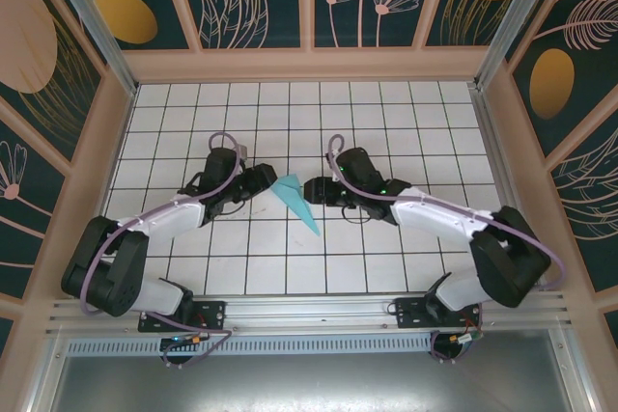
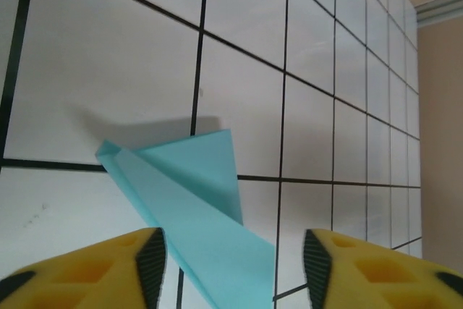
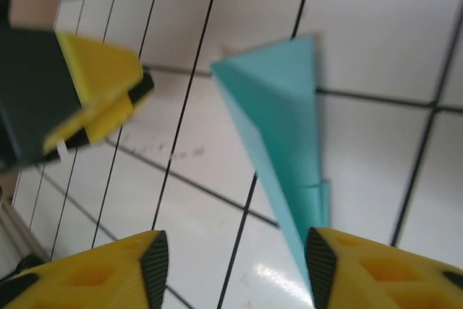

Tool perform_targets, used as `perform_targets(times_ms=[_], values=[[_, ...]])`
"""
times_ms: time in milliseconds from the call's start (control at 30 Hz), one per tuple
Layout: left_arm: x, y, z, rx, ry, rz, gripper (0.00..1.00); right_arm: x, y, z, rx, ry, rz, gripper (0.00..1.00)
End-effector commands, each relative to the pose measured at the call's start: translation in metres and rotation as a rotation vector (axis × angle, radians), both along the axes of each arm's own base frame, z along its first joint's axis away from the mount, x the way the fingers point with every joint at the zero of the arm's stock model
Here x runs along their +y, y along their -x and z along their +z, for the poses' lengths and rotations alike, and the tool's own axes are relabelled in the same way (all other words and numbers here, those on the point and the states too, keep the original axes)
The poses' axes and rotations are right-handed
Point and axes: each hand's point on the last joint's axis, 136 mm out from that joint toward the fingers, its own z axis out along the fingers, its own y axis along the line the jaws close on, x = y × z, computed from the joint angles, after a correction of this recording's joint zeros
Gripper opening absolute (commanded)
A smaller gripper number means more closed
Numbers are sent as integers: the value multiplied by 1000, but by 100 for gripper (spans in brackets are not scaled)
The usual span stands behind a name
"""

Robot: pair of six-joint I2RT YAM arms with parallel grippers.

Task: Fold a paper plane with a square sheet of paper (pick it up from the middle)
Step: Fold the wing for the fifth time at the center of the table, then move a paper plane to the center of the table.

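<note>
Folding looks done: the plane (image 1: 297, 202) lies on the desk (image 1: 386, 103) at frame centre, between left fingers (image 2: 152, 258) and right fingers (image 3: 155, 265), both parted, gripping nothing.

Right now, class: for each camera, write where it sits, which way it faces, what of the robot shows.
Top external: above and behind, looking down on the table; both arms show.
Left wrist: on the left arm, looking down between its parted jaws at the paper plane.
Right wrist: likewise between its own parted jaws; the left jaws show too.
Shared: all three see the plane.
</note>
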Motion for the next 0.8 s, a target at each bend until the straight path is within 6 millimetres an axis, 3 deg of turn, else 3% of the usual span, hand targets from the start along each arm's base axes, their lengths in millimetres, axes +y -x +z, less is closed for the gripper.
perform_targets(times_ms=[0, 133, 233, 567, 667, 767], values=[[3, 8, -6, 53, -66, 70, 69, -45, -9, -23, 37, 85, -189, 60], [-6, 15, -13, 59, -112, 86, 83, -72, -13, -39, 59, 125, -277, 69], [-17, 18, -18, 69, -175, 80, 86, -81, -14, -49, 69, 153, -311, 77], [-50, 20, -42, 136, -381, 12, 83, -85, -13, -66, 109, 179, -339, 79], [-47, 22, -56, 166, -455, -16, 78, -85, -14, -68, 115, 186, -339, 79], [-51, 18, -49, 156, -460, -19, 73, -84, -15, -69, 118, 193, -338, 79]])
